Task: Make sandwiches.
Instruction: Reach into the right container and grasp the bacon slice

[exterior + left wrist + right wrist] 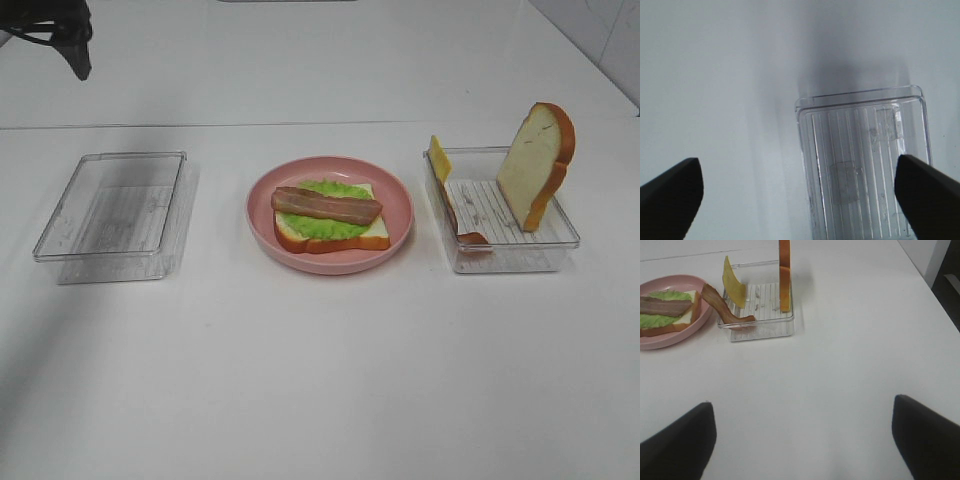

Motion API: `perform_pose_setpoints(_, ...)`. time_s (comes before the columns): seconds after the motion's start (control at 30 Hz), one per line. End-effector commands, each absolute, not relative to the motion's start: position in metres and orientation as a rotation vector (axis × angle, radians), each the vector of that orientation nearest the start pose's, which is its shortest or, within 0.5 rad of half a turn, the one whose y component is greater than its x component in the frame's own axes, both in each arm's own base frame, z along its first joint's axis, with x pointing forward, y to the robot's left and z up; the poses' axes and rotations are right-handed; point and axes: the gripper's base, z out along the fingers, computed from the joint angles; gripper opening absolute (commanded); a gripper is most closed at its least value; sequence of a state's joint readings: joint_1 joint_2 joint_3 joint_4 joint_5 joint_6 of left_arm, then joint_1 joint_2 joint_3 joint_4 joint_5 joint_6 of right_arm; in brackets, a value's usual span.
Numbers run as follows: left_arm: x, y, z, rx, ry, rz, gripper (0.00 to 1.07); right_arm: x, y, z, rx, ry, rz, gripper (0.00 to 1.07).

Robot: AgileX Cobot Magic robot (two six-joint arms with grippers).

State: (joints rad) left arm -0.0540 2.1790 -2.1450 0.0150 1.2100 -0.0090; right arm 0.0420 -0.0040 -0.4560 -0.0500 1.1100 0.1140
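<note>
Two bread slices (536, 165), two bacon strips (326, 206), one cheese (439, 158).

Looking down on a white table (320, 400). Dead centre, a pink plate (401, 200), and on it a bread slice (378, 238) lying flat, ruffled lettuce (330, 226) spread over that, one bacon strip (326, 205) laid across the top. Over on the right, a clear tray (520, 243): yellow cheese square (439, 158) propped at its far left corner, a second bacon strip (472, 237) draped over the left wall, a second bread slice (530, 160) standing on edge inside. On the left, another clear tray (50, 232), well apart from the plate. Far left corner, a dark shape (62, 35), cut off.
</note>
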Motion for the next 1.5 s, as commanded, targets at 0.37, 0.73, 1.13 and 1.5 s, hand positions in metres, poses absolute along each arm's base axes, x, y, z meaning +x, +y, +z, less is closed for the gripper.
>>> perform_pose_setpoints(0.37, 0.329, -0.050, 0.331, 0.089, 2.738, -0.049, 0.98, -0.005, -0.005, 0.261, 0.075, 2.100, 0.027, 0.89)
perform_pose_setpoints(0.73, 0.157, -0.025, 0.336, 0.114, 2.523, -0.038, 0.96, -0.005, -0.005, 0.261, 0.075, 2.100, 0.027, 0.89)
perform_pose_setpoints(1.13, 0.026, 0.004, 0.311, 0.094, 2.237, -0.030, 0.96, -0.005, -0.005, 0.261, 0.075, 2.100, 0.027, 0.89)
perform_pose_setpoints(1.5, -0.010, 0.005, 0.282, 0.151, 2.044, -0.110, 0.96, -0.005, -0.005, 0.261, 0.075, 2.099, 0.027, 0.89)
